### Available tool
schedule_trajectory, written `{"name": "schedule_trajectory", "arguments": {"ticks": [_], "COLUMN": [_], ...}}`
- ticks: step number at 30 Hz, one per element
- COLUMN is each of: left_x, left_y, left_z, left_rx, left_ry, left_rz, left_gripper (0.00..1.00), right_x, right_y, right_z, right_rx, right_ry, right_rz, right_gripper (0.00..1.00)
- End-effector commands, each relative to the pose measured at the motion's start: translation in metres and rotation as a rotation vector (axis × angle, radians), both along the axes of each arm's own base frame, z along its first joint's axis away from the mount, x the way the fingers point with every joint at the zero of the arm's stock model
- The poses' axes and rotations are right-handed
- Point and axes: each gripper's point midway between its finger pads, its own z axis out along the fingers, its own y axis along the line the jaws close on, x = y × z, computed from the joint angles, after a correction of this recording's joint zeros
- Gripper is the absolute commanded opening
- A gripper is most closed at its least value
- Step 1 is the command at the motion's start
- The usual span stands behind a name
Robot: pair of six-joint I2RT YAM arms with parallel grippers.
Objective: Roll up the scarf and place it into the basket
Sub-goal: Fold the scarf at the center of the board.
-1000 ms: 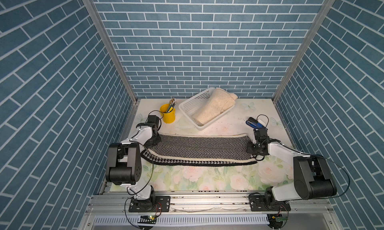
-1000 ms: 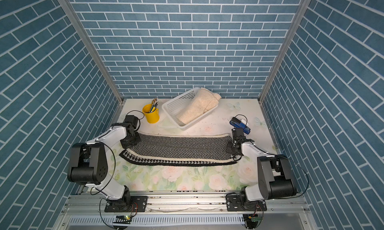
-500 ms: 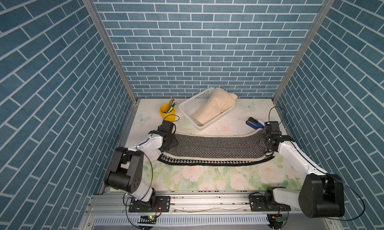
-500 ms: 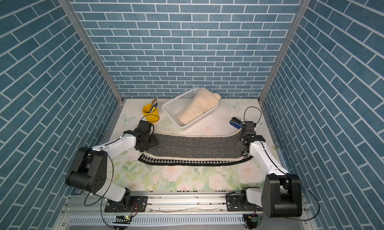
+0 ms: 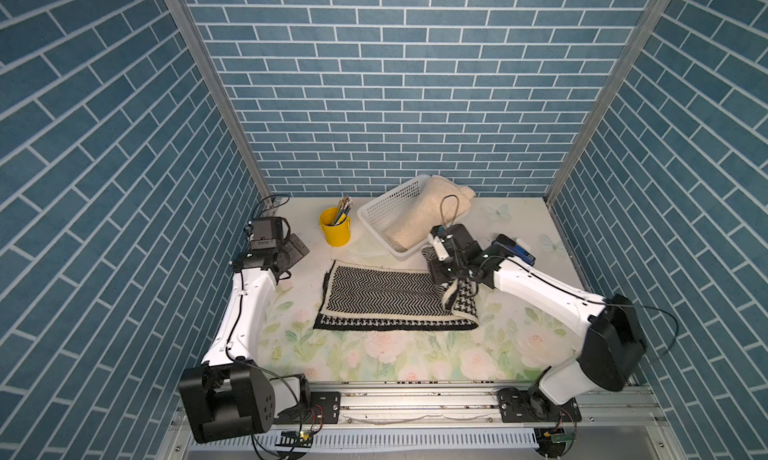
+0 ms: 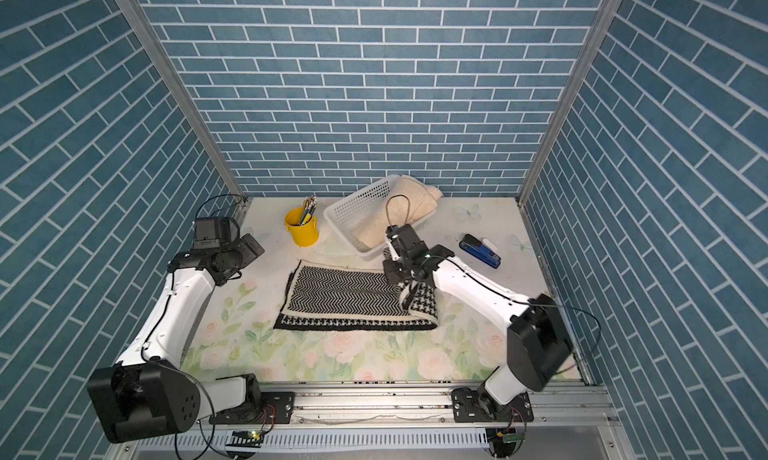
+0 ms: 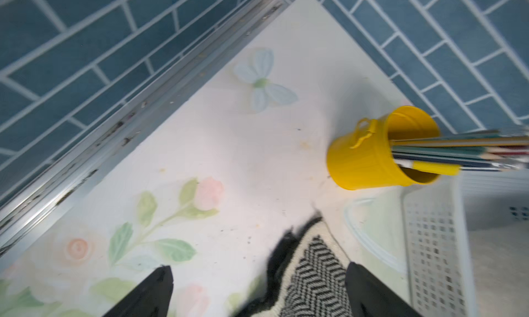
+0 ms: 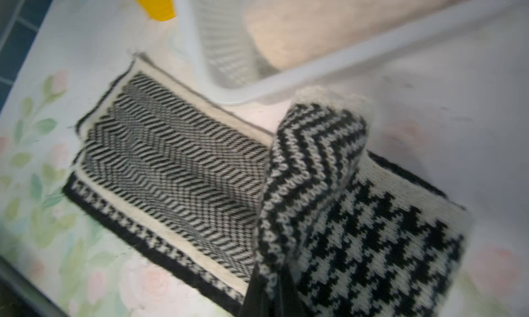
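The black-and-white zigzag scarf (image 5: 382, 296) (image 6: 345, 296) lies flat on the flowered table. Its right end is lifted and folded leftward over itself. My right gripper (image 5: 449, 285) (image 6: 405, 287) is shut on that raised end; in the right wrist view its fingers (image 8: 257, 298) pinch the knit fold (image 8: 312, 164). My left gripper (image 5: 297, 248) (image 6: 251, 248) stands open by the left wall, apart from the scarf. In the left wrist view the scarf's corner (image 7: 315, 269) lies below its spread fingers (image 7: 154, 289). The white basket (image 5: 386, 211) (image 6: 353, 206) sits behind the scarf, tilted.
A beige rolled cloth (image 5: 424, 217) fills much of the basket and pokes over its far rim. A yellow bucket (image 5: 334, 229) (image 7: 369, 155) of pencils stands left of the basket. A blue stapler (image 5: 515, 248) lies at the right rear.
My left gripper opened, let go of the scarf's left end and drew back toward the left wall. My right gripper carried the right end up and leftward, folding it over.
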Motion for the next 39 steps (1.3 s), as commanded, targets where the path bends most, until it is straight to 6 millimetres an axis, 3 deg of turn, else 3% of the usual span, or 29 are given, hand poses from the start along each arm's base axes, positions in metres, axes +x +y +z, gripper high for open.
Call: {"name": "schedule_trajectory", "arguments": {"ticks": [1, 3, 8, 10, 15, 17, 19, 21, 23, 24, 25, 28, 30, 33, 35, 36, 37, 39], "left_x": [-0.020, -0.023, -0.027, -0.031, -0.033, -0.032, -0.032, -0.031, -0.030, -0.030, -0.030, -0.031, -0.031, -0.029, -0.028, -0.028, -0.027, -0.025], "left_y": [0.012, 0.018, 0.024, 0.028, 0.033, 0.033, 0.033, 0.032, 0.030, 0.030, 0.029, 0.028, 0.027, 0.024, 0.021, 0.019, 0.017, 0.010], "left_z": [-0.011, -0.010, -0.007, -0.006, -0.001, -0.002, -0.003, -0.006, -0.010, -0.011, -0.012, -0.012, -0.012, -0.014, -0.016, -0.017, -0.017, -0.021], "left_rx": [-0.008, -0.007, -0.003, 0.001, 0.014, 0.016, 0.013, 0.007, -0.001, -0.005, -0.009, -0.009, -0.013, -0.031, -0.040, -0.046, -0.054, -0.075], "left_ry": [0.072, 0.068, 0.064, 0.067, 0.062, 0.063, 0.065, 0.065, 0.067, 0.070, 0.069, 0.069, 0.065, 0.063, 0.064, 0.062, 0.056, 0.055], "left_rz": [0.010, 0.019, 0.021, 0.031, 0.025, 0.018, 0.014, 0.009, 0.003, 0.003, -0.001, -0.003, -0.005, -0.018, -0.036, -0.045, -0.058, -0.088], "left_gripper": [1.00, 1.00, 1.00, 1.00, 1.00, 1.00, 1.00, 1.00, 1.00, 1.00, 1.00, 1.00, 1.00, 1.00, 1.00, 1.00, 1.00, 1.00], "right_x": [-0.016, -0.025, -0.032, -0.034, -0.027, -0.020, -0.017, -0.018, -0.013, -0.005, 0.001, 0.000, -0.009, -0.026, -0.038, -0.040, -0.036, -0.026], "right_y": [0.078, 0.123, 0.203, 0.225, 0.261, 0.264, 0.266, 0.270, 0.273, 0.269, 0.265, 0.264, 0.274, 0.285, 0.282, 0.274, 0.260, 0.233], "right_z": [0.009, 0.007, -0.015, -0.035, -0.051, -0.056, -0.059, -0.055, -0.046, -0.040, -0.034, -0.020, -0.021, -0.004, 0.025, 0.041, 0.059, 0.065], "right_rx": [0.127, 0.159, 0.170, 0.135, 0.179, 0.175, 0.185, 0.216, 0.262, 0.266, 0.265, 0.312, 0.350, 0.404, 0.499, 0.547, 0.579, 0.568], "right_ry": [0.029, 0.048, 0.101, 0.132, 0.170, 0.163, 0.173, 0.175, 0.149, 0.118, 0.087, 0.077, 0.144, 0.142, 0.116, 0.087, 0.049, 0.024], "right_rz": [0.142, 0.219, 0.326, 0.353, 0.349, 0.329, 0.321, 0.336, 0.310, 0.262, 0.226, 0.235, 0.294, 0.379, 0.421, 0.417, 0.389, 0.328], "right_gripper": [0.00, 0.00, 0.00, 0.00, 0.00, 0.01, 0.17, 0.21, 0.17, 0.05, 0.00, 0.01, 0.37, 0.50, 0.75, 0.82, 0.84, 0.85]}}
